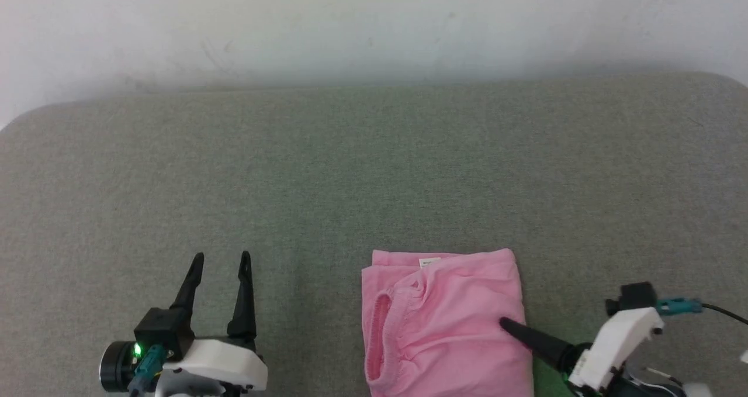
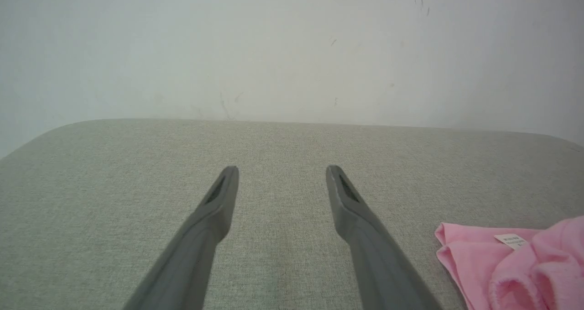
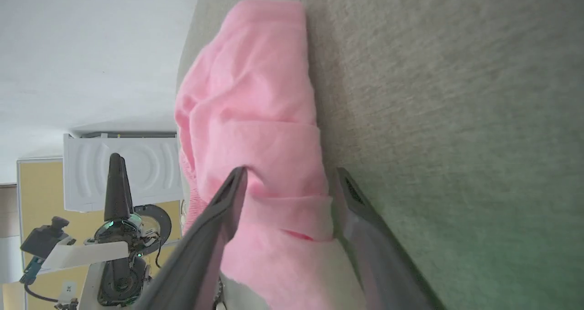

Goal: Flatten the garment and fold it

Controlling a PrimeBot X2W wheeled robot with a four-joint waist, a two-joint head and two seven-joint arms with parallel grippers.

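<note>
Apparently fold step: right gripper (image 3: 289,173) jaws apart, straddling pink garment (image 1: 444,321) right edge; left gripper (image 1: 222,256) jaws apart, clear of cloth. Next, you clamp edge, soon let go.

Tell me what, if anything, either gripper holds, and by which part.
Nothing is held. The right gripper has its jaws open astride the right edge of the garment; the left gripper is open over the cushion.
</note>
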